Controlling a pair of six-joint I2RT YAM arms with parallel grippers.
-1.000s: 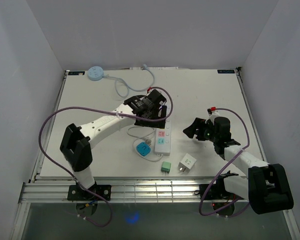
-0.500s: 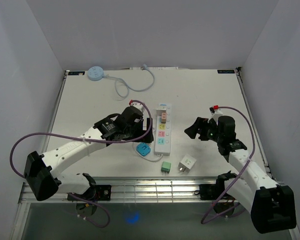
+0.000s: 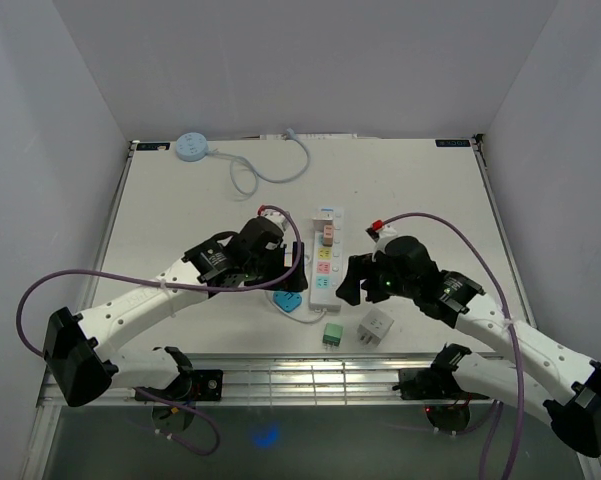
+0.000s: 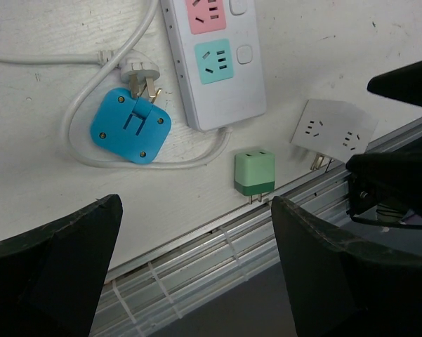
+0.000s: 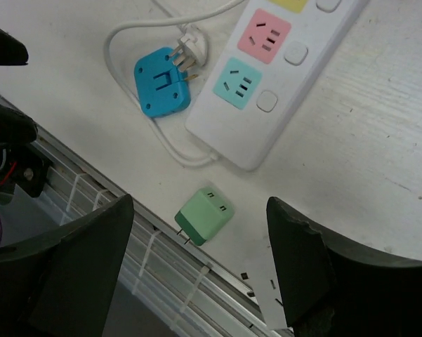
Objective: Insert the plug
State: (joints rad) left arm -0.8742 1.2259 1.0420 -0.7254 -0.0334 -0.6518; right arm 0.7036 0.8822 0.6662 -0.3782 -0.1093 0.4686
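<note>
Swinging in from the right, the right arm now hangs over the near end of the power strip (image 3: 325,258). Below it the green plug (image 5: 204,215) lies on the surface (image 3: 410,190) near the front edge, beneath the gap between the right fingers (image 5: 70,260), which are spread wide and touch nothing. A white adapter (image 3: 376,324) sits just to the plug's right and a blue plug (image 4: 131,128) to its left. The left fingers (image 4: 49,260) are also wide and hold nothing.

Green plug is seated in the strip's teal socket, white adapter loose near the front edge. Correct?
No: the green plug lies loose on the table, not in the teal socket, which is empty, as the left wrist view shows. The white adapter is loose near the front edge.
</note>
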